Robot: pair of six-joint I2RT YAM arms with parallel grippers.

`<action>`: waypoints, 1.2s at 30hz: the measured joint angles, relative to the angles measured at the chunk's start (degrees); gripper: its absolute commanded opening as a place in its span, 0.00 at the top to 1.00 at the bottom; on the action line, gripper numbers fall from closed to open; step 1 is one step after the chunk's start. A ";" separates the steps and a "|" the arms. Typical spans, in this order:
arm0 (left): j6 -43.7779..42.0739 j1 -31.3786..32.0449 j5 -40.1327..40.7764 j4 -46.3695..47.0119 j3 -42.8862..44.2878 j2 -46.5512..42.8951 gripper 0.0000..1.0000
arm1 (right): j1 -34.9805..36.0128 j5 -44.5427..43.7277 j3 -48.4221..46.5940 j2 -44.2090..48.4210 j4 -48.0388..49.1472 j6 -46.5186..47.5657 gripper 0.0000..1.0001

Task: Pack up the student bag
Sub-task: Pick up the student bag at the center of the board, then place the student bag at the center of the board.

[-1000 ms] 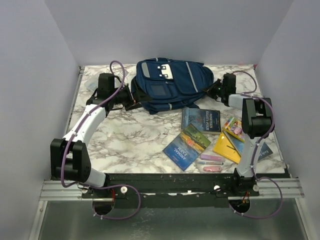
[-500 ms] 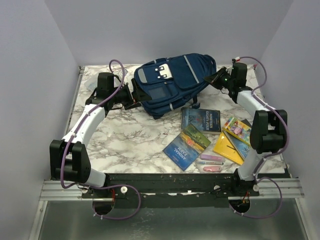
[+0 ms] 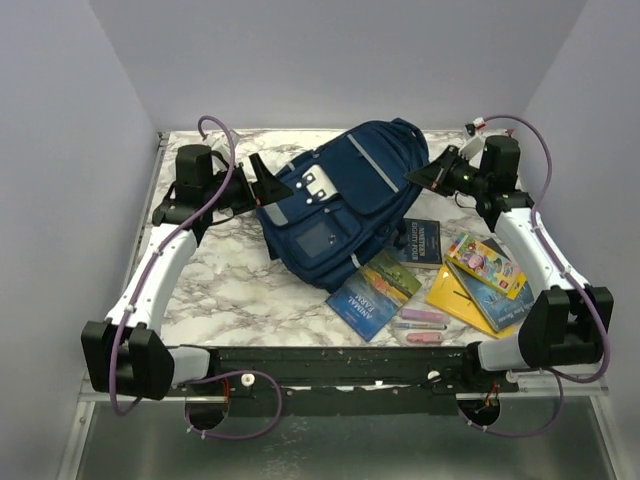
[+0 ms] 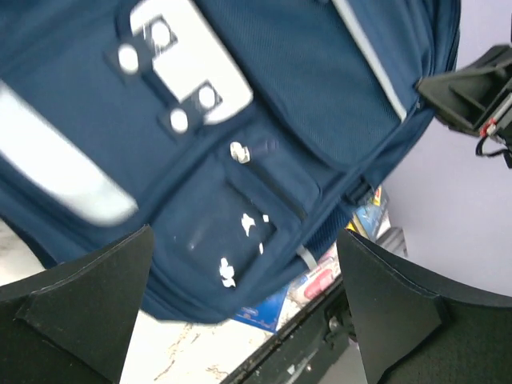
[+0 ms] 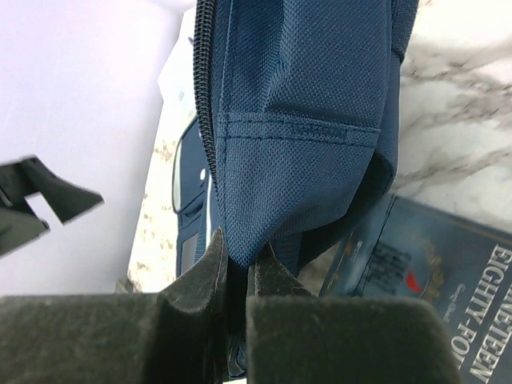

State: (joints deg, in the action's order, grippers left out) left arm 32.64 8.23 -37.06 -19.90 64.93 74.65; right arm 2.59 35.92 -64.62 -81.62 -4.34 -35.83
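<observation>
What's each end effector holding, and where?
Right end effector pinches the student bag by a fabric fold near its zipper; left end effector open, empty.

1 student bag, 1 Animal Farm book, 1 Nineteen Eighty-Four book, 1 crayon box.

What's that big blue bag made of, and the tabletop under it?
The student bag looks like matte woven fabric, probably synthetic: coarse weave, stitched seams and a zipper show close up. The table looks like marble or marble-print laminate, white with grey veins; which is unclear.
</observation>
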 measured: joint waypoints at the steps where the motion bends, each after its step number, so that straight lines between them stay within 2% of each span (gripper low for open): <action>1: -0.46 -0.02 0.76 -0.11 0.00 -1.29 0.02 | 0.39 0.85 0.00 0.90 -1.73 0.96 0.99; 7: -2.99 -0.24 5.95 -0.22 0.00 -7.23 0.02 | 3.58 4.20 0.02 5.31 -7.80 3.74 0.99; 11: -3.63 -0.26 7.72 -0.39 0.00 -7.56 0.02 | 6.75 5.40 0.85 6.16 -7.19 3.37 0.99; 14: -3.85 -0.28 8.31 -0.87 0.00 -7.52 0.02 | 12.87 3.76 1.75 4.83 -4.42 2.05 0.99; 19: -4.48 -0.28 9.42 -1.18 0.00 -7.52 0.02 | 22.86 0.94 7.52 0.68 6.75 -5.29 0.99; 26: -5.44 -0.28 11.39 -2.43 0.00 -7.52 0.02 | 23.32 -1.14 12.52 -2.71 10.19 -9.60 0.99; 31: -4.74 0.28 11.76 -3.15 -0.31 -7.63 0.02 | 23.17 -4.74 18.71 -4.07 18.27 -12.35 0.99; 36: -1.09 0.50 10.01 -3.30 -8.61 -13.16 0.02 | 23.19 -8.90 21.68 -8.98 25.97 -17.05 0.99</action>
State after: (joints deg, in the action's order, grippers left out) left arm 31.55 8.73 -27.05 -23.20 56.31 61.49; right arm 25.78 27.03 -42.94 -90.61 21.63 -52.88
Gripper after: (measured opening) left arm 0.985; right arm 0.056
